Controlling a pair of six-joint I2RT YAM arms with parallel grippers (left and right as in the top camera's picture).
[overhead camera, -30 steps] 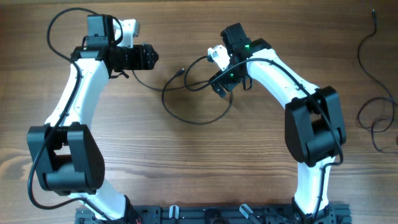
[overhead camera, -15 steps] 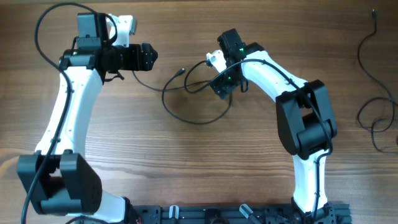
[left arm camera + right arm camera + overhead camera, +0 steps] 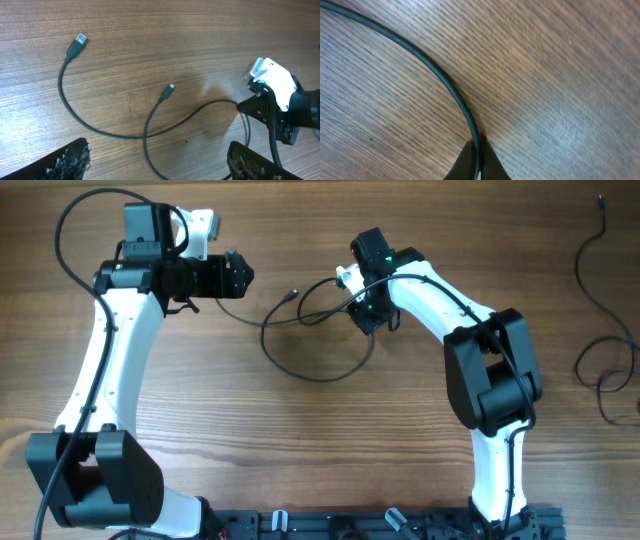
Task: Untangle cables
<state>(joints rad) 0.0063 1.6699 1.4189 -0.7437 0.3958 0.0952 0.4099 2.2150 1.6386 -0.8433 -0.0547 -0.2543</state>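
A thin black cable (image 3: 320, 378) lies in a loose loop on the wooden table between my two arms, and its small plug (image 3: 291, 295) points up and right. In the left wrist view the same cable (image 3: 100, 132) crosses itself, with a USB plug (image 3: 80, 40) at one end and a small plug (image 3: 171, 87) at the other. My left gripper (image 3: 244, 274) hovers open left of the loop, its fingers (image 3: 70, 160) wide apart above the cable. My right gripper (image 3: 366, 316) is shut on the loop's upper right part. The cable (image 3: 435, 70) runs straight into the pinched tips (image 3: 476, 161).
A second thin black cable (image 3: 600, 370) lies in loose loops at the table's far right edge, well away from both arms. The right arm's white-capped wrist (image 3: 272, 85) shows in the left wrist view. The arm bases' rail (image 3: 330, 525) runs along the front edge.
My right gripper has closed from wide open onto the cable's loop. The left arm swung its lower links leftward, while its gripper stayed open near the same spot.
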